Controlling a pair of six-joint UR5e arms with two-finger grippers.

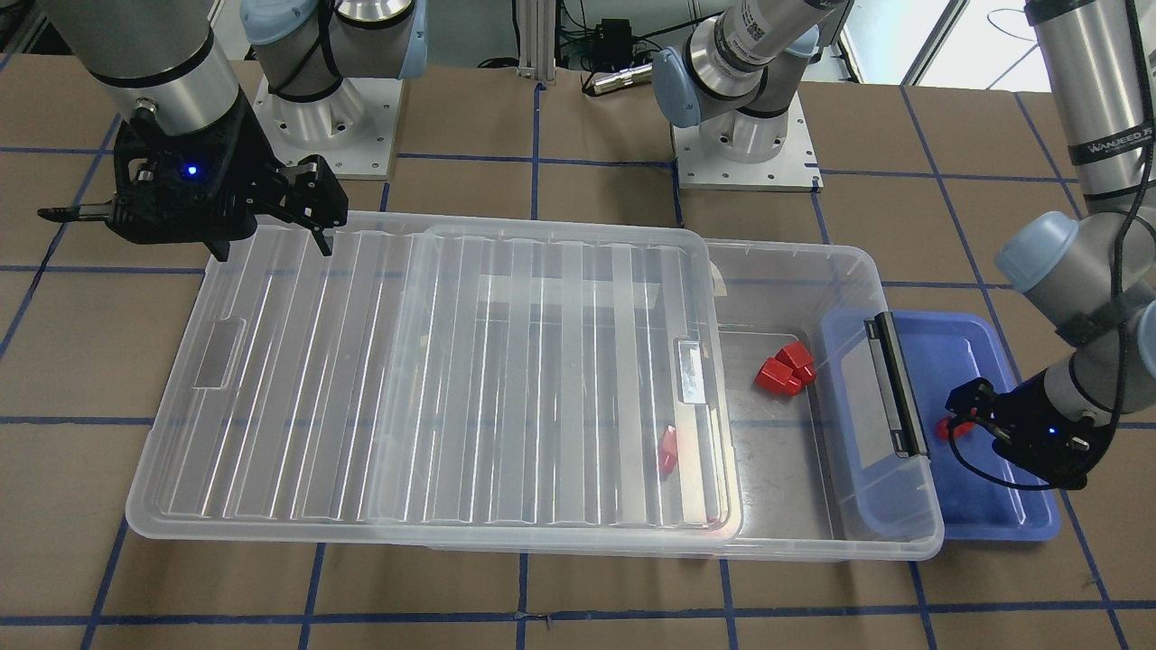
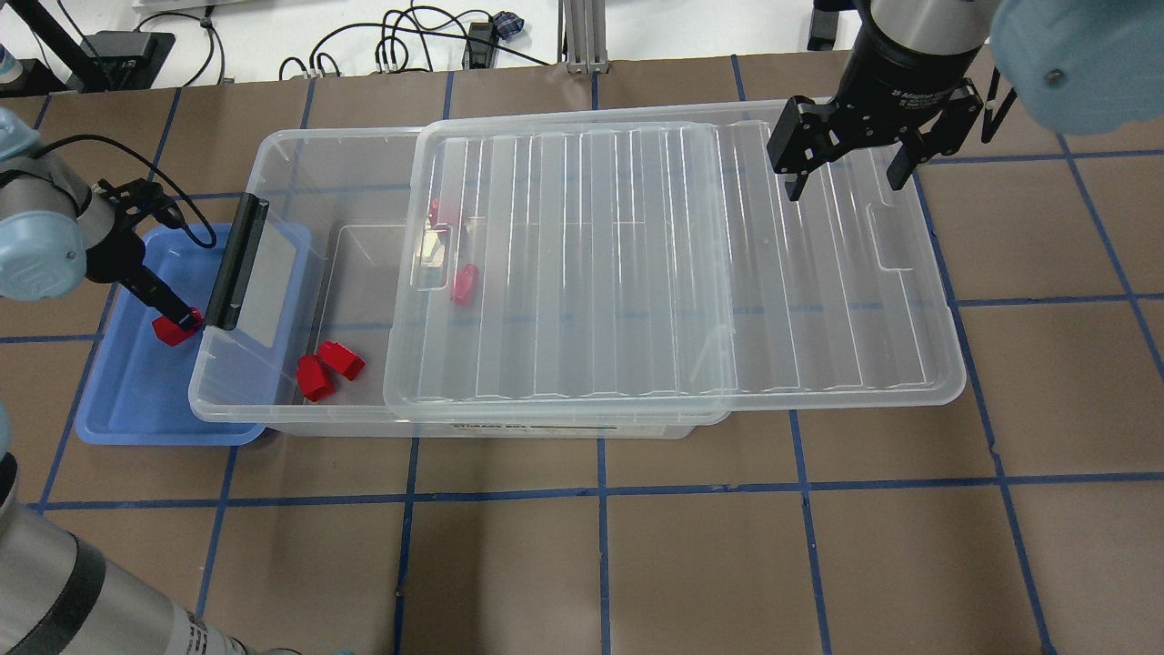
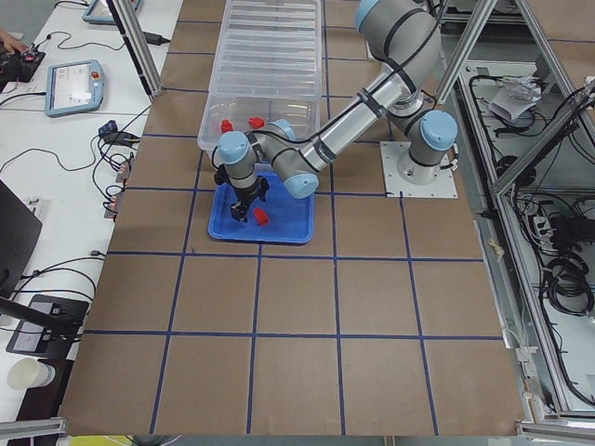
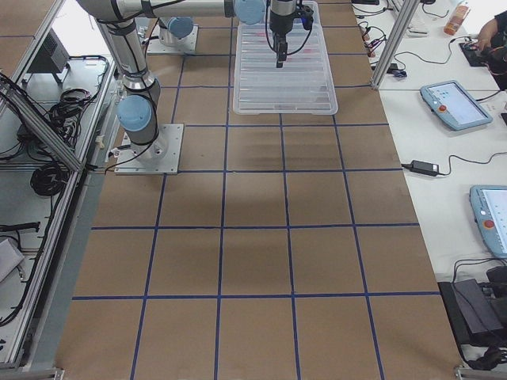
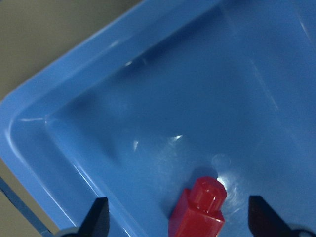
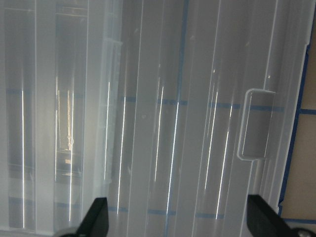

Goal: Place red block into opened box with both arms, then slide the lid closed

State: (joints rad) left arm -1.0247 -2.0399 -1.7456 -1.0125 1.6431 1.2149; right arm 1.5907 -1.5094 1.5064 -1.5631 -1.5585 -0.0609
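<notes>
The red block (image 2: 173,326) lies in the blue tray (image 2: 136,400), beside the box's black bar (image 2: 236,264). My left gripper (image 2: 177,314) is lowered over it, open, and in the left wrist view the block (image 5: 197,210) sits between the spread fingers (image 5: 98,217). The clear box (image 2: 273,146) is partly covered by the ribbed lid (image 2: 673,264), which is slid toward my right side and leaves the bar end uncovered. My right gripper (image 2: 846,173) hangs open above the far end of the lid (image 6: 173,123), with nothing held.
A clump of red blocks (image 2: 327,368) rests in the uncovered part of the box. Another red block (image 2: 465,284) shows through the lid. The blue tray's rim tucks under the box end. Brown table with blue tape lines lies all around.
</notes>
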